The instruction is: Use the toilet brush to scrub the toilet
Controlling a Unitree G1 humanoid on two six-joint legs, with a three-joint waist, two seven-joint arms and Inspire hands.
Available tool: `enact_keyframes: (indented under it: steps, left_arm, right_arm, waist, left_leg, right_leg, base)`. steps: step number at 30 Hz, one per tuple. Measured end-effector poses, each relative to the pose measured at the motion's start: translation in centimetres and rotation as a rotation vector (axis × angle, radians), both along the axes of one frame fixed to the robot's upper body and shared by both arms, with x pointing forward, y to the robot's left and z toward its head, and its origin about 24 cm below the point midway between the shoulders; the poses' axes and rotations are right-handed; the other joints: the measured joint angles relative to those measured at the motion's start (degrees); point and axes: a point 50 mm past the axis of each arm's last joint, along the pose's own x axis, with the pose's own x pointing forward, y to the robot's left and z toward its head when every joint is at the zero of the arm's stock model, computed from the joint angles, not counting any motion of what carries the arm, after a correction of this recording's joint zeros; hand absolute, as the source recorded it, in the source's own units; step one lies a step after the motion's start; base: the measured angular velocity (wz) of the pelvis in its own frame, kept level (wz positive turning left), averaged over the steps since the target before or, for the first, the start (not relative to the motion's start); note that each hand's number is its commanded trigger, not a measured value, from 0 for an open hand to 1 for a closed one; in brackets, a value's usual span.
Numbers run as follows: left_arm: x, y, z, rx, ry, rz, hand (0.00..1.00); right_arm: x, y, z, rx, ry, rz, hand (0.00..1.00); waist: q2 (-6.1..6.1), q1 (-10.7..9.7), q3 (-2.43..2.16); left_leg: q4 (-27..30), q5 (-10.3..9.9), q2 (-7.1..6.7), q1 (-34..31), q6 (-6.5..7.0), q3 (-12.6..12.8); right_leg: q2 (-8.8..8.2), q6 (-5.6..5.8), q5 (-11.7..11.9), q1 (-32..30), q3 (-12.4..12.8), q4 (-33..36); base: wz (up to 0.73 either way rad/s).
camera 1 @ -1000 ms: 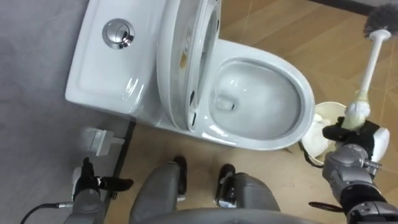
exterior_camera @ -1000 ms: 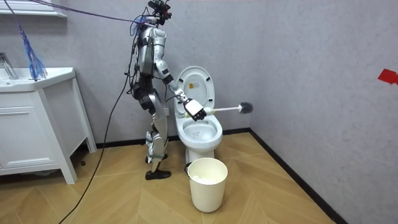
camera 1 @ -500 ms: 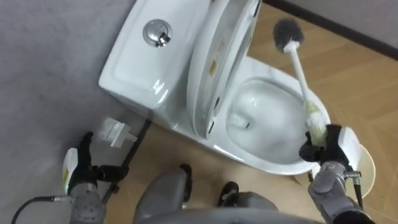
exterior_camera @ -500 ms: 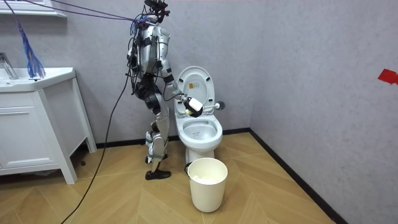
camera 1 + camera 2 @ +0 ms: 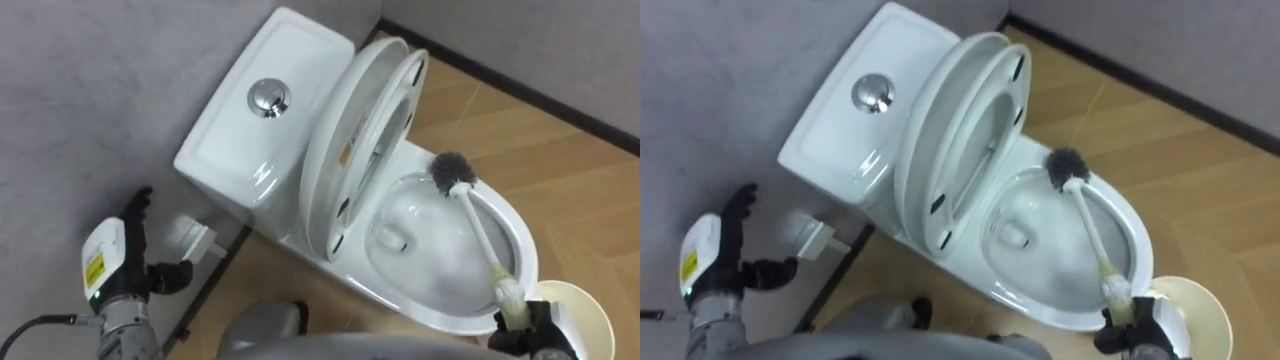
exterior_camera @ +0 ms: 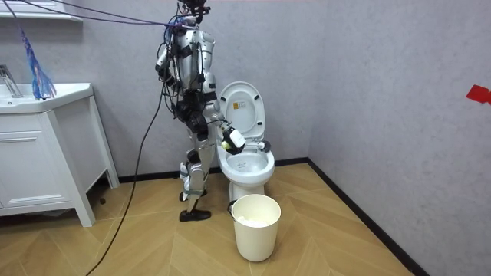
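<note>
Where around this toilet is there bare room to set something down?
Bare wood floor beyond the bowl, toward the wall. The tank top is free around its button. Crowded: the bowl's near rim, where brush, right hand and bin cluster.

Grey walls point(image 6: 368, 61), wood floor point(image 6: 322, 230), white vanity cabinet point(image 6: 38, 169)

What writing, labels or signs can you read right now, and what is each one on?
Label on the back of the left hand: print too small to read.
Sticker inside the raised toilet lid: blurred, unreadable.
Red mark on the wall, room view: no letters made out.
Nothing legible.
</note>
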Motion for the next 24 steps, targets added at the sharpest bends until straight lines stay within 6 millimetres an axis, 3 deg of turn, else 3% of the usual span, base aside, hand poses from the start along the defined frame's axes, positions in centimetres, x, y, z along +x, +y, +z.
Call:
enact_keyframes:
  steps: [4,6,7,8,11,19,24]
  left_arm:
    - [2.2,-0.9,3.0,0.038,-0.178,-0.058,0.0]
    - [2.7,-1.3,3.6,0.075,-0.22,-0.094,0.0]
    - [3.0,-1.4,3.8,0.099,-0.232,-0.114,0.0]
    - [3.0,-1.5,3.8,0.112,-0.231,-0.126,0.0]
    - [3.0,-1.7,3.8,0.173,-0.221,-0.168,0.0]
    - [4.0,-3.6,3.3,0.258,-0.154,-0.354,0.0]
    - [3.5,-4.4,2.3,0.245,-0.072,-0.442,0.0]
  right_arm:
    - [0.3,-0.1,-0.2,0.022,0.029,-0.006,1.0]
    - [0.0,-0.1,-0.2,0.027,0.047,-0.009,1.0]
    - [-0.2,-0.2,-0.3,0.034,0.057,-0.014,1.0]
    - [-0.3,-0.2,-0.3,0.044,0.061,-0.02,1.0]
    - [-0.5,-0.4,-0.3,0.067,0.074,-0.047,1.0]
    - [0.8,-0.8,-0.2,0.094,0.085,-0.022,1.0]
    - [2.3,-2.1,0.4,0.065,0.088,0.037,1.0]
  waist:
    - [-0.8,-0.72,0.03]
    - [-0.64,-0.8,-0.48]
    - [-0.95,-1.15,-0.26]
    - [-0.53,-1.41,-0.51]
    - [-0.27,-2.3,-0.59]
    - [0.24,-4.69,-0.2]
    - [1.12,-4.71,-0.18]
  left_leg:
    - [-0.46,0.1,0.06,1.29,-0.18,0.06]
    - [-0.49,0.1,0.08,1.81,-0.19,0.15]
    - [-0.61,0.1,0.08,2.33,-0.18,0.16]
    - [-0.78,0.09,0.1,2.75,-0.19,0.27]
    - [-1.12,0.1,0.22,3.26,-0.21,0.76]
    - [-1.58,0.13,0.24,3.9,-0.24,1.84]
    - [-1.68,0.15,0.25,3.33,-0.18,2.48]
  right_leg:
    - [0.29,-0.43,-0.26,1.54,0.1,-1.15]
    - [0.27,-0.44,-0.27,1.94,0.24,-1.11]
    - [0.24,-0.44,-0.27,2.44,0.22,-1.14]
    - [0.18,-0.42,-0.29,2.56,0.24,-1.14]
    - [0.23,-0.42,-0.29,2.63,1.11,-0.96]
    - [0.22,-0.46,-0.31,2.4,2.02,-0.03]
    - [-0.45,-0.52,-0.39,0.59,3.11,1.18]
  base:
    - [0.01]
    - [-0.02]
    - [-0.04]
    - [-0.05]
    - [-0.09]
    - [-0.08]
    - [-0.12]
